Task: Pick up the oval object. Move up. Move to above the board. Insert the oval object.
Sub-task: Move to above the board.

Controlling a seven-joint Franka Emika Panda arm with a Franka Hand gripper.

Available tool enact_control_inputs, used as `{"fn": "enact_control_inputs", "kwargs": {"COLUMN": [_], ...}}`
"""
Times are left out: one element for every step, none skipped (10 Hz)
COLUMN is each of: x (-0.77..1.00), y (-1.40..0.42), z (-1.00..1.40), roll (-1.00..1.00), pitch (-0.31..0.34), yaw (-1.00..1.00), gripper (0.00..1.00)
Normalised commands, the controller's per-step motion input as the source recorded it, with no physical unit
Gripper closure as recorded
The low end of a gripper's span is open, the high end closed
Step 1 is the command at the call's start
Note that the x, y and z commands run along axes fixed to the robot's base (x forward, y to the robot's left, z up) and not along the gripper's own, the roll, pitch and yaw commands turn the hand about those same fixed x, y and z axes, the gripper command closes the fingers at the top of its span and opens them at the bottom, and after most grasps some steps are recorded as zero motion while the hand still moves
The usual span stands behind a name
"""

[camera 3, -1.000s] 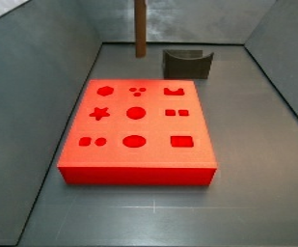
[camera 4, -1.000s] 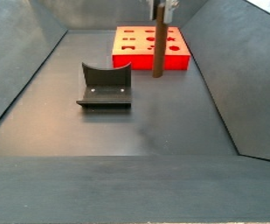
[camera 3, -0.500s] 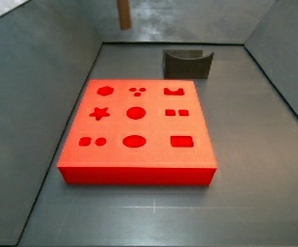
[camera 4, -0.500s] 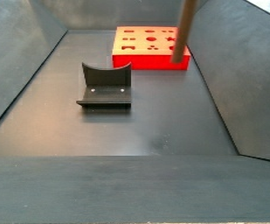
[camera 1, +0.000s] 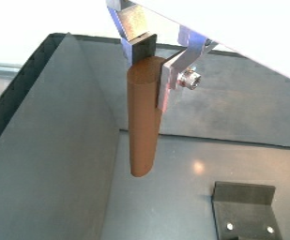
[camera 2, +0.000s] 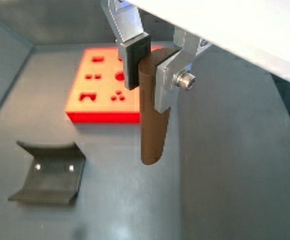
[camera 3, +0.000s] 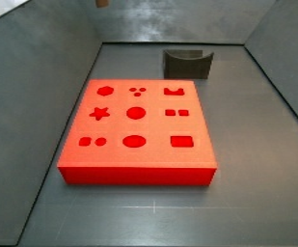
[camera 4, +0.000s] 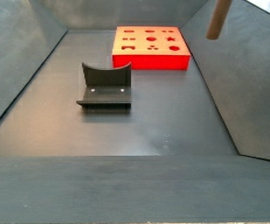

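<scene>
Handling looks easy from what we see: the oval object (camera 1: 144,117) appears stiff and light, a plain matte brown peg that should not flex, though its smooth sides could let it swing or slide if the hold were loose. We judge the upper end the right place to take it, and that is where the claw (camera 1: 154,56) has it, the silver fingers (camera 2: 171,73) with dark pads closed on its top so the long lower part hangs free for insertion. In both wrist views the peg is slender, rounded at the bottom tip, and hangs roughly in line with the fingers. It is raised well clear of the floor; in a side view only its lower end (camera 4: 218,19) shows at the frame's upper edge, and in another side view just a sliver (camera 3: 102,3) appears at the top. The board (camera 3: 138,130), bright red with nine shaped holes, lies flat on the floor, apart from the peg. Near it sits the dark grey notched holder (camera 4: 104,86), now empty. We judge the lift done and the move over the board next.
</scene>
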Motion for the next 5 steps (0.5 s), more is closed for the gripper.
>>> {"fn": "enact_control_inputs", "kwargs": {"x": [0.38, 0.38, 0.39, 0.40, 0.40], "y": [-1.00, -1.00, -1.00, -1.00, -1.00], "z": [0.07, 0.08, 0.08, 0.08, 0.08], "roll": [-0.03, 0.00, -0.04, -0.05, -0.03], "pitch": [0.228, 0.255, 0.279, 0.289, 0.302], "yaw": [1.00, 1.00, 1.00, 1.00, 1.00], "gripper": [1.00, 1.00, 1.00, 1.00, 1.00]}}
